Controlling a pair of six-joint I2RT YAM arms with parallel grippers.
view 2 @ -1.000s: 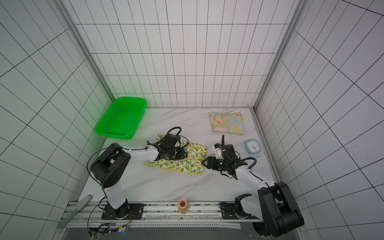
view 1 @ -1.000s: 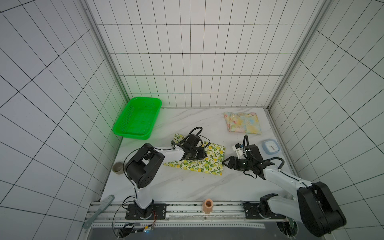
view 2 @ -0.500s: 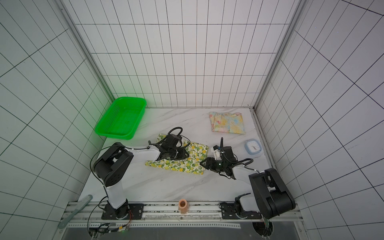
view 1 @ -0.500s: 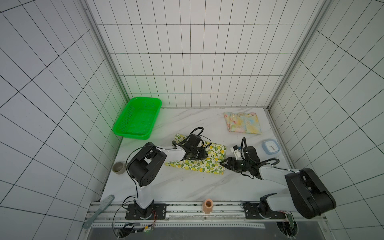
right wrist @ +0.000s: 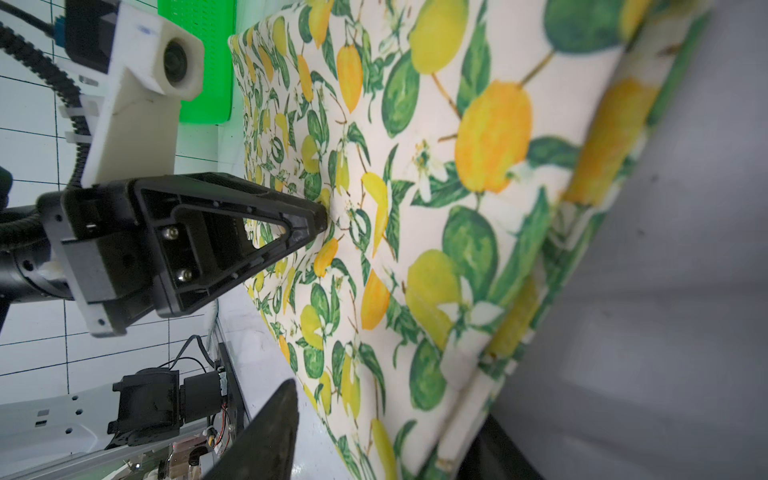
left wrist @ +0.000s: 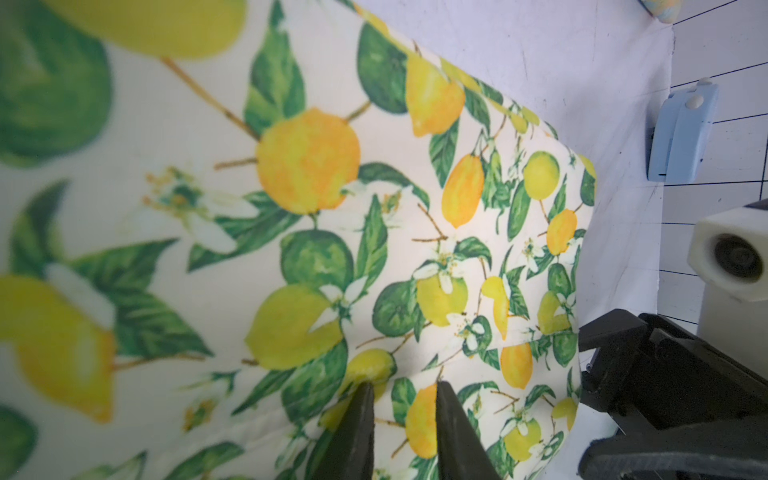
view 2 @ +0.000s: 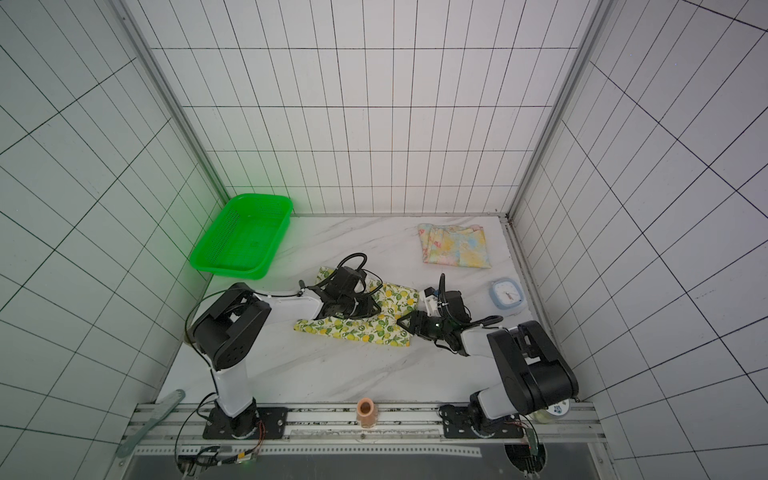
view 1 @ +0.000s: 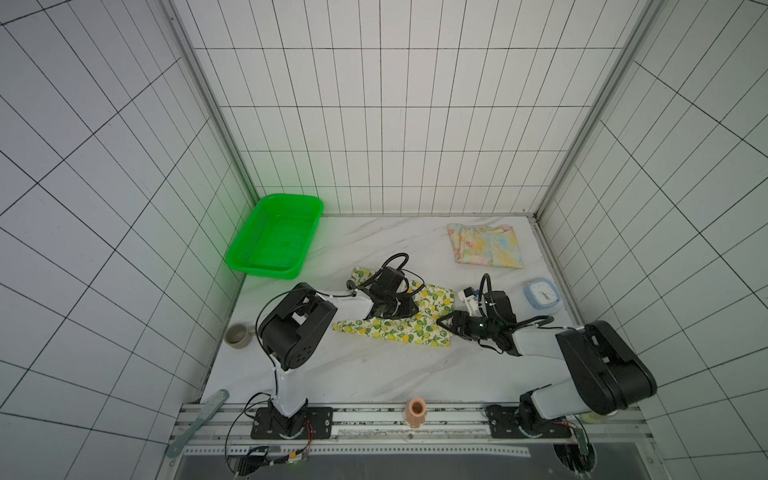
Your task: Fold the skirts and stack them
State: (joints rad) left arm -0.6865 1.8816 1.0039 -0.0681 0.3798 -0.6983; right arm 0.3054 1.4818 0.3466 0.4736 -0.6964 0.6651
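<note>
Centrally on the white marbled tabletop (view 1: 374, 374) lies the cream cloth skirt printed with yellow lemons and green leaves (view 1: 395, 332), spread flat. Its near long edge has bare marble in front of it. Its far edge lies partly under the left arm.

The left gripper (view 1: 413, 309) sits on top of this skirt with its jaws only narrowly parted and its tips down on the print. The right gripper (view 1: 442, 328) is at the skirt's right end, jaws standing apart with the cloth's edge between them.

Beyond the lemon skirt and to its right, well apart, lies the pastel yellow-blue skirt with pink flowers (view 1: 486, 247), folded. A pale blue square clock (view 1: 540, 295) stands right of the lemon skirt. A bright green plastic basket (view 1: 286, 195) stands beyond it to the left. White tiled walls close three sides.

Only the right wrist view shows the skirt's end doubled into layers, beside one dark finger (right wrist: 274, 432). Only the left wrist view shows the slim gap between the left fingers (left wrist: 359, 424).
</note>
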